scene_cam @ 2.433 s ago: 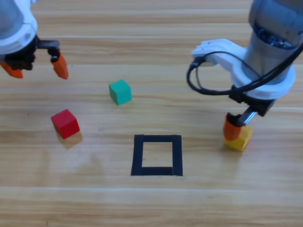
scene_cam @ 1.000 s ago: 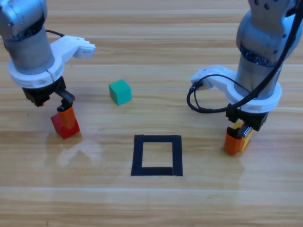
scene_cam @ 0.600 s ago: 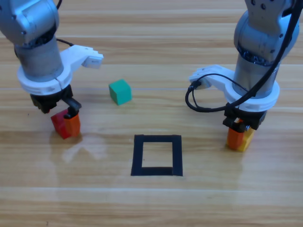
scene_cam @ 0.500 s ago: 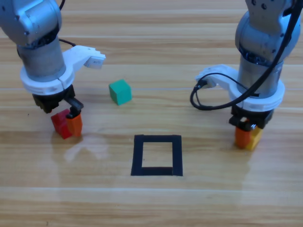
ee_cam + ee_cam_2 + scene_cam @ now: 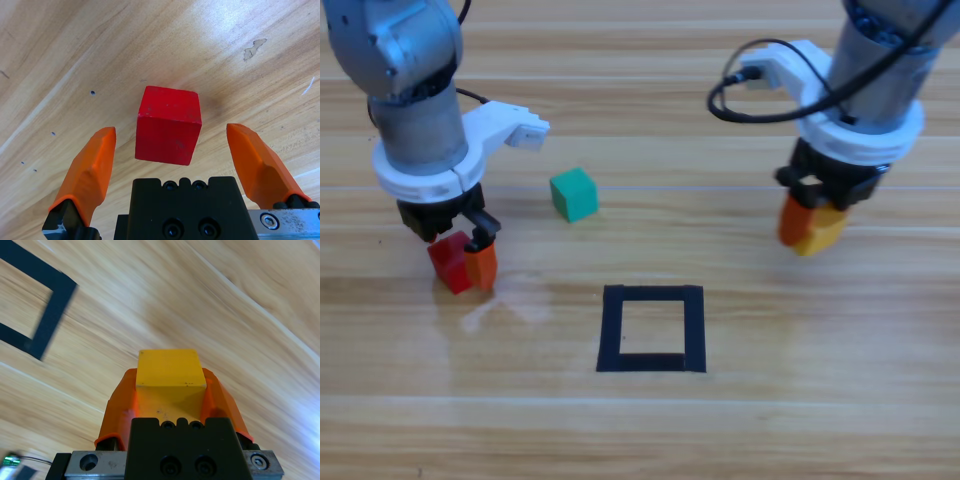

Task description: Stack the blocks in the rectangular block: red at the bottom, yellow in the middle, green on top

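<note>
The red cube lies on the table at the left, and my left gripper stands over it, open, one jaw on each side. In the left wrist view the red cube sits between the spread orange jaws, touching neither. My right gripper is shut on the yellow cube and holds it off the table at the right. The yellow cube fills the space between the jaws in the right wrist view. The green cube rests alone at upper centre-left. The black tape rectangle lies at centre, nothing inside it.
A corner of the black tape rectangle shows at the upper left of the right wrist view. A black cable loops beside the right arm. Bare wood surrounds the rectangle.
The right gripper has lifted the yellow cube off the table and moved it up and slightly left. The left gripper has settled lower around the red cube.
</note>
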### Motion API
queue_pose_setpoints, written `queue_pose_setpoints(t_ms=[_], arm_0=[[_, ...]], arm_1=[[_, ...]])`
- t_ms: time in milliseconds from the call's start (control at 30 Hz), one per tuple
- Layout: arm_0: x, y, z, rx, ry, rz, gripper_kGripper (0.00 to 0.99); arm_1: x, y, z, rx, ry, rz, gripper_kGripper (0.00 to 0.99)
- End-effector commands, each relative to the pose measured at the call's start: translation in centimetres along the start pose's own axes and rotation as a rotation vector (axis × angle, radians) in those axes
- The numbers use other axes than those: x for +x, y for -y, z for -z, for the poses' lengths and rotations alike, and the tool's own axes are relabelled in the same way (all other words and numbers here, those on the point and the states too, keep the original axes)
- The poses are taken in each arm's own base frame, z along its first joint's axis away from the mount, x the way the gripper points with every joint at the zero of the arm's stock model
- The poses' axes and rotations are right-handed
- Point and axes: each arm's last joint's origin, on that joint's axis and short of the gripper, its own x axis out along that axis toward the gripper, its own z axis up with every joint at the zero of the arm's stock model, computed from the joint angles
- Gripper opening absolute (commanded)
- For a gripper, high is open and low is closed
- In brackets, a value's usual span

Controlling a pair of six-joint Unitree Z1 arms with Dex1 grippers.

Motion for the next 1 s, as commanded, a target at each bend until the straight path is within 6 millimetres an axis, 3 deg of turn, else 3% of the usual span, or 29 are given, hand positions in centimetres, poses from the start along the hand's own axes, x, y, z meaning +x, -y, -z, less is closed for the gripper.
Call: queue_pose_setpoints(t_ms=[33, 200, 500, 733, 1000], arm_0=[[2.0, 0.9, -0.8, 0.038, -0.057, 0.004, 0.933], [2.3, 0.9, -1.2, 0.038, -0.059, 0.007, 0.851], [3.2, 0.9, -1.6, 0.036, -0.073, 0.014, 0.577], [3.5, 0.9, -1.7, 0.03, -0.079, 0.017, 0.563], [2.7, 0.7, -2.0, -0.002, -0.053, 0.008, 0.046]], arm_1=[[4.4, -0.2, -2.3, 0.051, -0.058, -0.012, 0.0], [3.3, -0.2, -2.0, 0.143, -0.041, -0.017, 0.0], [4.4, -0.1, -1.0, 0.229, -0.083, -0.011, 0.021], [4.5, 0.2, -0.9, 0.225, -0.089, -0.027, 0.021], [3.3, 0.6, -0.5, 0.177, -0.059, 0.005, 0.018]])
